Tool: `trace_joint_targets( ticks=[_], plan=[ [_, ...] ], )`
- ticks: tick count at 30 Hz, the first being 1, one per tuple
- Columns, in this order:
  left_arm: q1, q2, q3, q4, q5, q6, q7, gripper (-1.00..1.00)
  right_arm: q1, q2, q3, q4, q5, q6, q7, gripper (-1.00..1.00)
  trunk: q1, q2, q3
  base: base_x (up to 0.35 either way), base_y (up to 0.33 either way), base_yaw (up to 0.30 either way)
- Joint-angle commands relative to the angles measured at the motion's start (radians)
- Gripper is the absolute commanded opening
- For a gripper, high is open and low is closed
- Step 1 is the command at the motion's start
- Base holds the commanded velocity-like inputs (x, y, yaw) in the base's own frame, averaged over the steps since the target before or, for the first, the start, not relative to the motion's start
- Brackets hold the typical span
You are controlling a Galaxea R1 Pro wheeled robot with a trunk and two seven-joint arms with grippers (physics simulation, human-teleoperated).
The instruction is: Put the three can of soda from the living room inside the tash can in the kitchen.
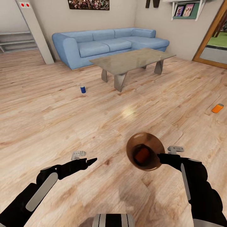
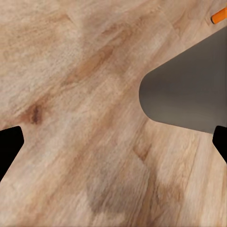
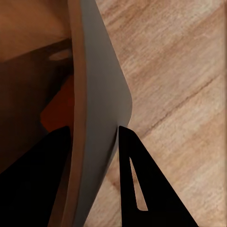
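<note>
Right pincer (image 1: pixel 160 156) pinches tash can (image 1: pixel 148 138) rim over open wood floor (image 1: pixel 94 126).

One can (image 1: pixel 142 154) inside tash can (image 1: pixel 156 143); second can (image 1: pixel 83 89) left of low table (image 1: pixel 132 59), third can (image 1: pixel 217 108) far right, sofa (image 1: pixel 104 44) behind.

Pinched on its rim by the black right gripper (image 1: pixel 160 156), the trash can (image 1: pixel 145 151) is grey outside and glossy copper-brown inside, with an orange can (image 1: pixel 142 154) in it. Far ahead of the black left gripper (image 1: pixel 91 161), a blue can (image 1: pixel 83 89) with a white band stands on pale wood-grain floor (image 1: pixel 94 126); another orange can (image 1: pixel 217 108) lies well off to the right. The sofa (image 1: pixel 107 42) is light blue.
</note>
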Motion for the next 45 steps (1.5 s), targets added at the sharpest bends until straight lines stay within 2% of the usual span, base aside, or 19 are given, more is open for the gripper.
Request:
trace_joint_targets(
  ticks=[1, 13, 45],
  plan=[
    [0.0, 0.0, 0.0, 0.0, 0.0, 0.0, 0.0, 1.0, 0.0, 0.0, 0.0, -0.001, -0.022, 0.003, 0.002, -1.0, 0.0, 0.0, 0.001, 0.0, 0.0, 0.003],
    [0.0, 0.002, -0.001, 0.0, -0.004, 0.001, -0.004, 1.0, 0.0, -0.001, -0.016, -0.002, -0.022, 0.01, 0.002, -1.0, 0.0, 0.0, 0.019, 0.0, 0.0, 0.0],
    [0.0, 0.005, -0.001, 0.0, -0.001, 0.002, -0.01, 1.0, 0.0, -0.001, -0.016, -0.002, -0.022, 0.012, 0.002, -1.0, 0.0, 0.0, 0.071, 0.0, 0.0, 0.0]
  ],
)
